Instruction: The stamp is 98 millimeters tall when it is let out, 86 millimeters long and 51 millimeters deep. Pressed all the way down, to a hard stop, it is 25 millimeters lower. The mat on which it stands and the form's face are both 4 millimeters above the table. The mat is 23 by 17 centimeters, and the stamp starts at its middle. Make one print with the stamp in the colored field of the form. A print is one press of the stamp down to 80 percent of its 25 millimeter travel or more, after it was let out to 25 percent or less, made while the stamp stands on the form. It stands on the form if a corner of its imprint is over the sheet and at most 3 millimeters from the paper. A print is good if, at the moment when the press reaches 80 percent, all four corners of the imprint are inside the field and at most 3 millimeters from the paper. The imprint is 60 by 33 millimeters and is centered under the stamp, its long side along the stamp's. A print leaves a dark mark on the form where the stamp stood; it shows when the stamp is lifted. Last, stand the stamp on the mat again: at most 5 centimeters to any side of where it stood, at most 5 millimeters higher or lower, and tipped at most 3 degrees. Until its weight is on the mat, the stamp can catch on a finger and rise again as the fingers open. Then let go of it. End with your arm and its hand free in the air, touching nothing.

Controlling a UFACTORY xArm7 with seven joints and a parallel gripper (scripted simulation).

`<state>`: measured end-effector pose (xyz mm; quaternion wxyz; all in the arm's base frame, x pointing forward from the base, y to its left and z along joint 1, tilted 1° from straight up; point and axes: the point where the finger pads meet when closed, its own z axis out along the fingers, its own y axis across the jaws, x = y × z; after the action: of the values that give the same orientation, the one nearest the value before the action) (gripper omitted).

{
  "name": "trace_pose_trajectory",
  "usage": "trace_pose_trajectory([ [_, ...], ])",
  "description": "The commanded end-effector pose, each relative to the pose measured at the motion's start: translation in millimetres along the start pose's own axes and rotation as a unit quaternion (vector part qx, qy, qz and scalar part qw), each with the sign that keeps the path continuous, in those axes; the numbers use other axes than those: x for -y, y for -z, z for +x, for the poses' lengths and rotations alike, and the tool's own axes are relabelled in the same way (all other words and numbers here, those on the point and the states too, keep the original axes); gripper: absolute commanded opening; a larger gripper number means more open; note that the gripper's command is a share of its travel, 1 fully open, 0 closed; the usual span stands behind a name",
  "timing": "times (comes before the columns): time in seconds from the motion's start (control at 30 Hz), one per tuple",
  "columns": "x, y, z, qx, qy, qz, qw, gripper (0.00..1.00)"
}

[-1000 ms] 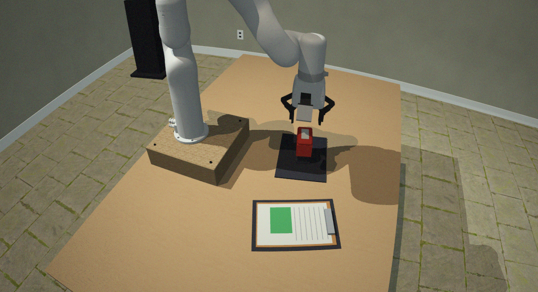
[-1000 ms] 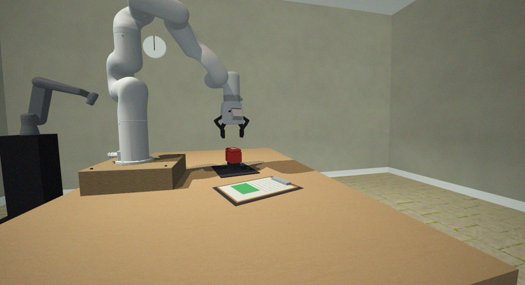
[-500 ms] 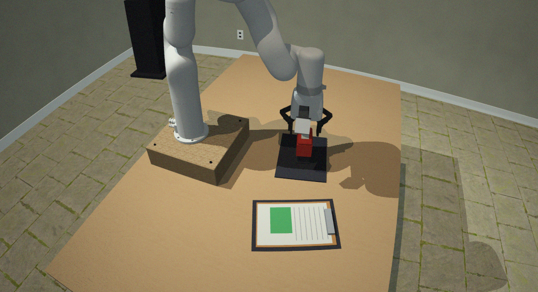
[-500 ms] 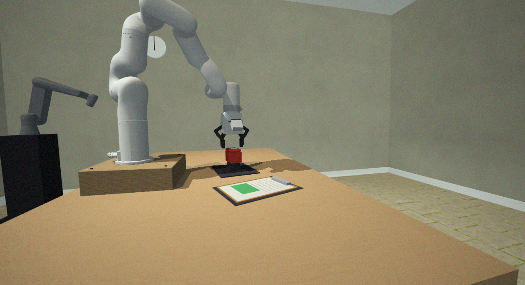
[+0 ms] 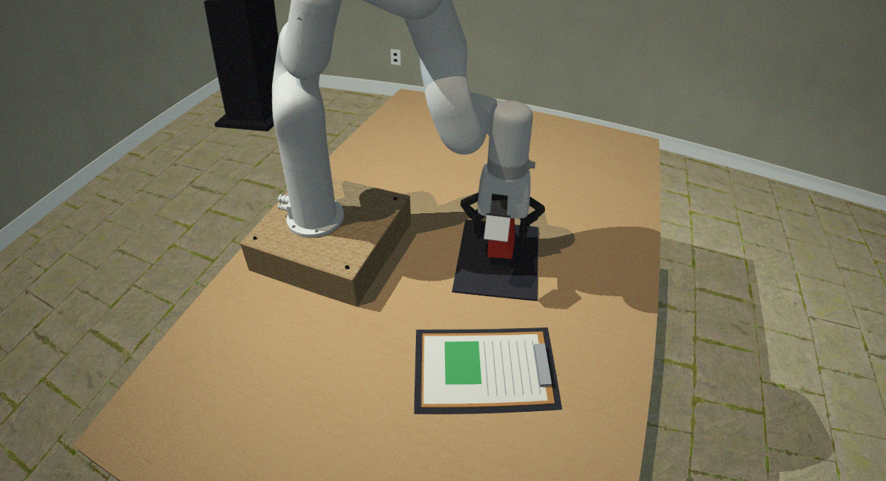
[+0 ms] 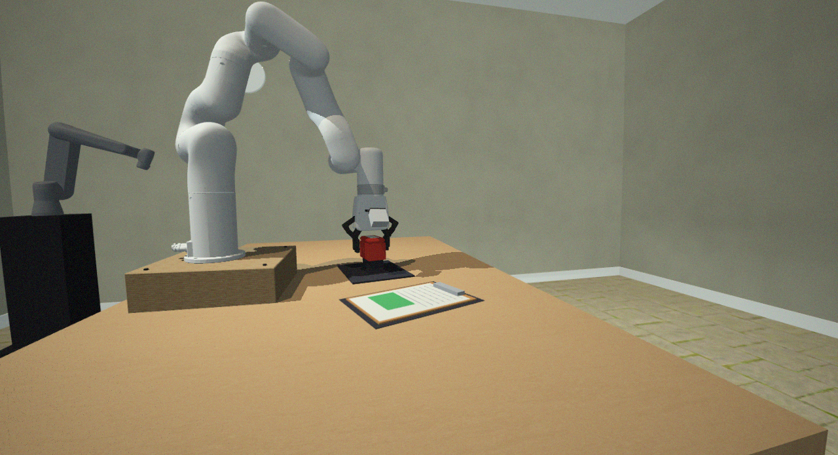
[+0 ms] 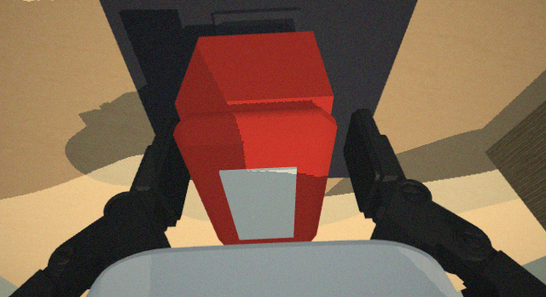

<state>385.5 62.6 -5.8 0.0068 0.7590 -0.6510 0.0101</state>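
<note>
The red stamp point(image 5: 500, 246) stands upright on the dark mat point(image 5: 497, 261), near its middle. It also shows in the exterior view point(image 6: 372, 247) and fills the wrist view point(image 7: 256, 135), with a grey label on top. My gripper point(image 5: 502, 227) is lowered over the stamp and open. Its two black fingers stand on either side of the stamp's upper part, with a gap to each side in the wrist view point(image 7: 262, 143). The form point(image 5: 487, 369) lies on a clipboard in front of the mat, with its green field point(image 5: 462, 362) at the left. I see no dark mark on the field.
The arm's wooden base block point(image 5: 328, 246) stands left of the mat. A grey clip point(image 5: 542, 364) sits on the clipboard's right end. A black pedestal point(image 5: 242, 57) with a second grey arm point(image 6: 76, 153) stands off the table at the back left.
</note>
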Motion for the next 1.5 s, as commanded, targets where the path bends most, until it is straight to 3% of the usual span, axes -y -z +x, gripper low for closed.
trace_pose_trajectory([
  [0.0, 2.4, -3.1, -0.3, 0.002, 0.0, 0.002, 1.0, 0.95],
  [0.4, 2.4, -3.1, -0.3, 0.002, 0.0, 0.002, 1.0, 0.95],
  [0.43, 2.4, -3.1, -0.3, 0.002, 0.0, 0.002, 1.0, 0.34],
  [1.47, 2.4, -3.1, -0.3, 0.002, 0.0, 0.002, 1.0, 0.34],
])
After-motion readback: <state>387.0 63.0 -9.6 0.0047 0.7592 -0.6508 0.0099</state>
